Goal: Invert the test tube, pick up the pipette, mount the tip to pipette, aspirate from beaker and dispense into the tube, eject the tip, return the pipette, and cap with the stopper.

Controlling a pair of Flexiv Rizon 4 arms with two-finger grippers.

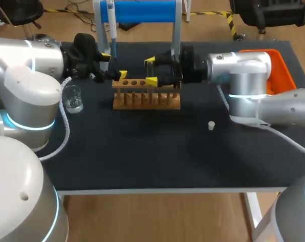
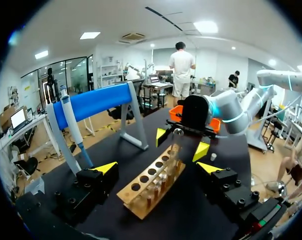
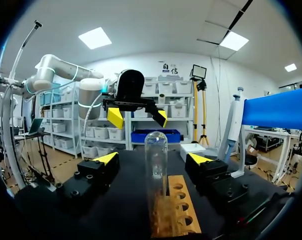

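Right gripper [image 3: 152, 159] open, straddling test tube [image 3: 156, 170] standing in rack [image 3: 182, 211].

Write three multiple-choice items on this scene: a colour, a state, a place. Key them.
1. The pipette stand's bar is: A. red; B. blue; C. green.
2. The right gripper, at the test tube in the rack, is: A. shut on the tube; B. open, fingers clear either side; C. shut on nothing.
3. The stopper lies: A. on the tube; B. on the bar; C. on the table, right of the rack.
Key: B, the bar shows blue in every view; B, the right wrist view shows gaps between tube and both fingers; C, the head view shows it alone on the table.
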